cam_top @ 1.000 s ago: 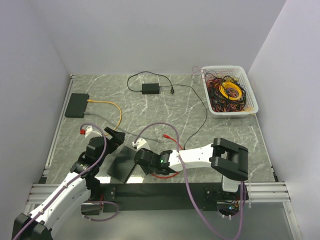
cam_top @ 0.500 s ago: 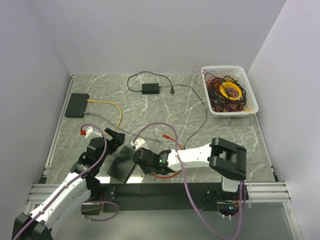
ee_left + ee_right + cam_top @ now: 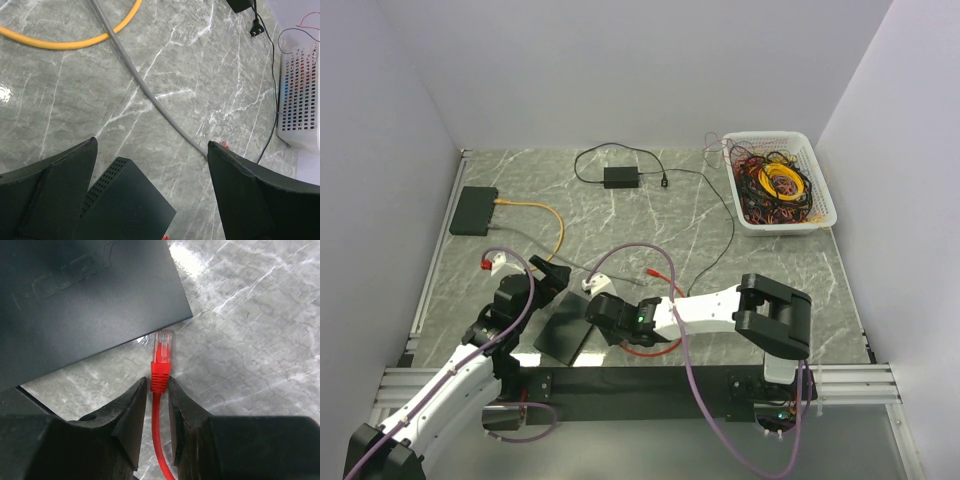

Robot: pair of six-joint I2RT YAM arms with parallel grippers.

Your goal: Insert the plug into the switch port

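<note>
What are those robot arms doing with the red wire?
The right gripper has its jaws closed on a red cable just behind the clear plug. The plug points at the edge of the black switch and sits very close to it, but it is not plugged in yet. The left gripper hangs by the switch with its jaws wide open, holding nothing.

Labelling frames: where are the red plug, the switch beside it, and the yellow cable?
red plug (image 3: 163, 346): right wrist view, clear tip.
switch (image 3: 85, 295): right wrist view, top face.
yellow cable (image 3: 65, 45): left wrist view, mid-curve.
</note>
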